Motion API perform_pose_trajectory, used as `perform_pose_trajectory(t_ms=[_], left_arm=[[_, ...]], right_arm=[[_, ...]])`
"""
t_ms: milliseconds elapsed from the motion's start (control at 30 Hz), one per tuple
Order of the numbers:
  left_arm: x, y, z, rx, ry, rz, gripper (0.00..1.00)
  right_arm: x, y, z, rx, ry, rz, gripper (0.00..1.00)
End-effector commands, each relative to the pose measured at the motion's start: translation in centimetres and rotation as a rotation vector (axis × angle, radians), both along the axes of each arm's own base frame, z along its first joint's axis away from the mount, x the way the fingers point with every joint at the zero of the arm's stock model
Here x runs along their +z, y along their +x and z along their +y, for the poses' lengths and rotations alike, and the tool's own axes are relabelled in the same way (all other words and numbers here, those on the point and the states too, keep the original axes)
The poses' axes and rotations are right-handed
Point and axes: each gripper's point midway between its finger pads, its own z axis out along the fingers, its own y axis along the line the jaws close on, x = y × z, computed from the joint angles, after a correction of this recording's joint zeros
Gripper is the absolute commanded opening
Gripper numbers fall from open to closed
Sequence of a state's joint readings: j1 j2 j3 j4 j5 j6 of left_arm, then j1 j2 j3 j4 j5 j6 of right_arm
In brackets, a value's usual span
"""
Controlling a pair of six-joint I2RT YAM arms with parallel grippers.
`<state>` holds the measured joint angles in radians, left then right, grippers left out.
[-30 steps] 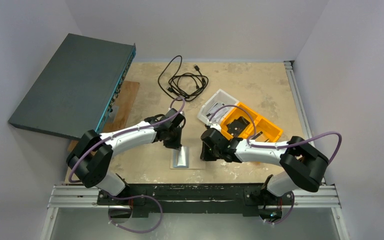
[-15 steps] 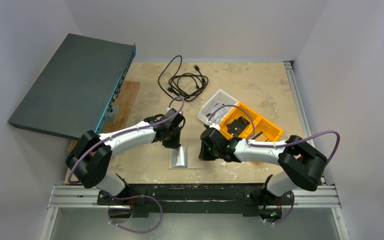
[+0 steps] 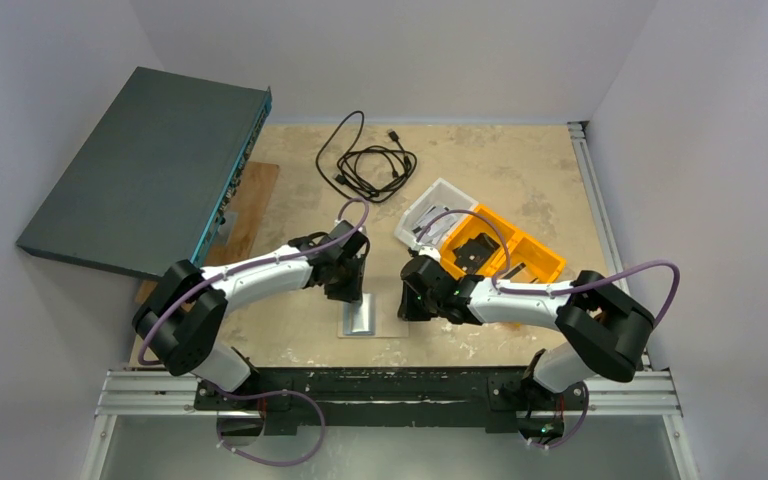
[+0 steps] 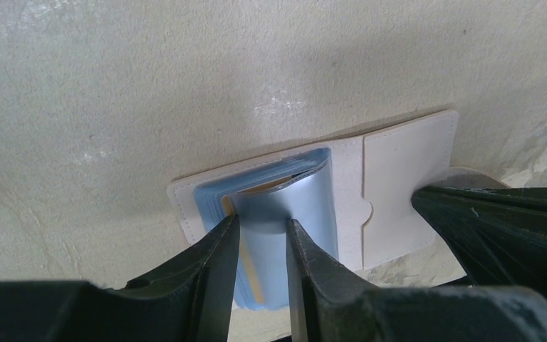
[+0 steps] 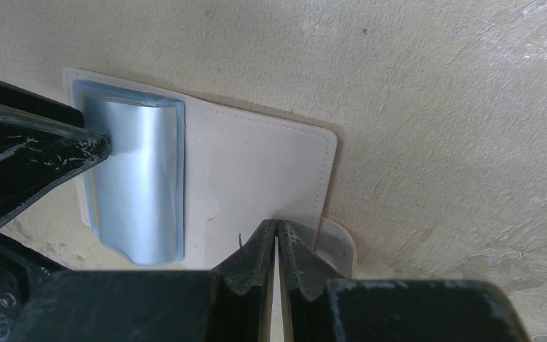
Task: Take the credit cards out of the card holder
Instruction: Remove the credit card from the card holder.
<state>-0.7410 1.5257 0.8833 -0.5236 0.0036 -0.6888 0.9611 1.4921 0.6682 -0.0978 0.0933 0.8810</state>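
Observation:
The cream card holder [image 3: 362,316] lies open and flat on the table near its front edge. Its blue-grey plastic sleeves [image 4: 306,206] arch upward. A yellow card edge [image 4: 251,274] shows inside them; the credit cards are otherwise hidden. My left gripper [image 4: 262,221] [image 3: 352,290] is down over the sleeves, its jaws a little apart, and the raised top sleeve fills the gap. My right gripper [image 5: 277,224] [image 3: 410,300] is shut with nothing in it. Its tips press on the cream flap [image 5: 256,171] beside the closure tab [image 5: 338,246].
An orange bin [image 3: 505,255] and a white tray [image 3: 432,212] stand just behind my right arm. A black cable [image 3: 365,160] is coiled at the back. A dark grey box [image 3: 145,170] leans over a wooden board [image 3: 255,200] at the left.
My left gripper's jaws have spread apart over the sleeves. The right arm has edged slightly left and stays shut on the flap.

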Motion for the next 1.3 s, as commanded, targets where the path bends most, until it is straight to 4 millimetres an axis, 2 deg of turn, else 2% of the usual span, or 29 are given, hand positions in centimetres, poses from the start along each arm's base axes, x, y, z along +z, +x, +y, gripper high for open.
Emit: perform_pose_trajectory(t_ms=[0, 367, 600, 900, 1067, 1267], left_arm=[[0.4, 0.1, -1.4, -0.015, -0.067, -0.013, 0.30], [0.7, -0.1, -3.3, -0.039, -0.146, 0.003, 0.27], [1.2, -0.2, -5.1, -0.057, -0.218, 0.022, 0.27], [1.4, -0.3, -6.7, -0.056, -0.274, 0.064, 0.27], [1.8, 0.0, -7.6, -0.063, -0.297, 0.078, 0.28], [2.6, 0.2, -9.0, -0.064, -0.347, 0.108, 0.31]], right_arm=[[-2.3, -1.0, -1.0, 0.007, -0.059, 0.049, 0.06], [-2.4, -1.0, -0.7, 0.018, -0.052, 0.052, 0.06], [-1.0, -0.5, 0.4, 0.041, -0.011, 0.023, 0.08], [2.9, 0.6, 1.4, 0.057, 0.045, -0.057, 0.16], [5.5, 1.5, 0.8, 0.041, 0.041, -0.123, 0.22], [7.9, 1.4, 1.1, 0.070, 0.089, -0.171, 0.26]])
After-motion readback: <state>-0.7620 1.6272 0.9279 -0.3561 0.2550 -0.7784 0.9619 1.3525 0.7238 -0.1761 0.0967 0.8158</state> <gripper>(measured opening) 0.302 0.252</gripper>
